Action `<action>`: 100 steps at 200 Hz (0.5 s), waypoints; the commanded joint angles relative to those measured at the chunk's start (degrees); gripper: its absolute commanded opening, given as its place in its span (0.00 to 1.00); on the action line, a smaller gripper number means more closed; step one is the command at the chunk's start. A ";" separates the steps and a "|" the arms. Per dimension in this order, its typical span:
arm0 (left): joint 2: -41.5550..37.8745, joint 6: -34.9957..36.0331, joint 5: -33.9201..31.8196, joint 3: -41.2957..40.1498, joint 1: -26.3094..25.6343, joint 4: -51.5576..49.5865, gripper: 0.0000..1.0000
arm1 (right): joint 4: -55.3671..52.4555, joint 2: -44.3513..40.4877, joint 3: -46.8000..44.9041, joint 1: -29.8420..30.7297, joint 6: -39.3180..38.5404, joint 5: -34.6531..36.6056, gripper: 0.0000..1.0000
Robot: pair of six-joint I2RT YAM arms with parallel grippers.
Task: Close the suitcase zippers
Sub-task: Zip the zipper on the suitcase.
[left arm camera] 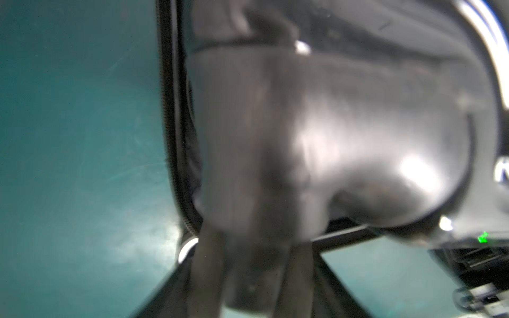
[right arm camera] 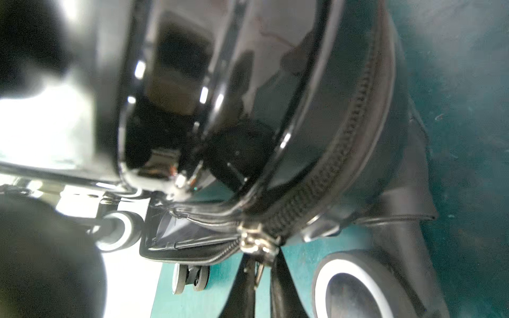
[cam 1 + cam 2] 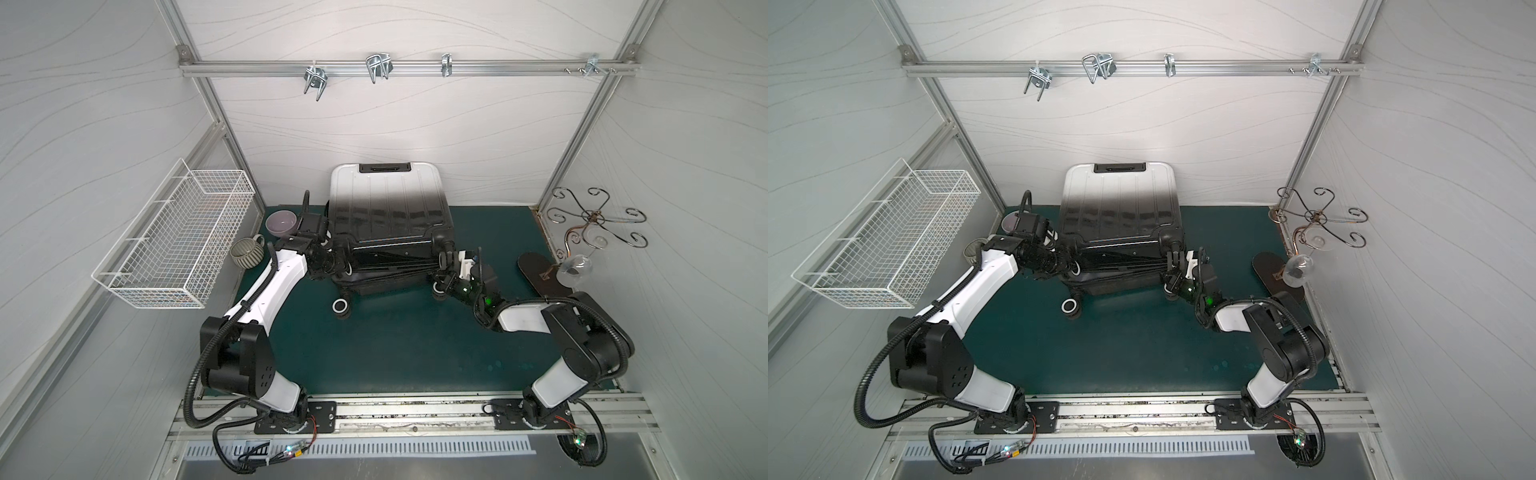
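The right gripper (image 2: 261, 264) is pinched tight on the small silvery metal pull (image 2: 257, 243) of the black toothed zipper track (image 2: 337, 159). It holds this at the right front corner of the glossy, ribbed hard-shell suitcase (image 3: 388, 208), which fades white to black. The case lies on the dark green mat (image 3: 395, 353) near the back wall, its seam gaping and its white-rimmed wheel (image 3: 340, 306) towards the arms. The left gripper (image 3: 341, 262) sits at the left front corner; blur hides whether it grips anything.
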 commanded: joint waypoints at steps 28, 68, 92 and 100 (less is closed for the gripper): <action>-0.41 0.00 8.82 7.47 -3.34 0.94 0.00 | 5.60 -3.58 1.86 0.25 0.49 -6.26 0.00; 5.33 0.87 6.33 23.03 -10.92 -10.13 0.00 | 12.95 -6.71 -3.16 3.60 5.79 -1.08 0.00; 6.79 -2.28 5.78 25.82 -11.57 -10.80 0.00 | 14.04 -11.42 -6.30 1.95 8.47 2.49 0.00; 7.82 -3.07 5.65 27.87 -11.57 -11.33 0.00 | 12.43 -13.20 -5.98 1.86 8.04 3.33 0.00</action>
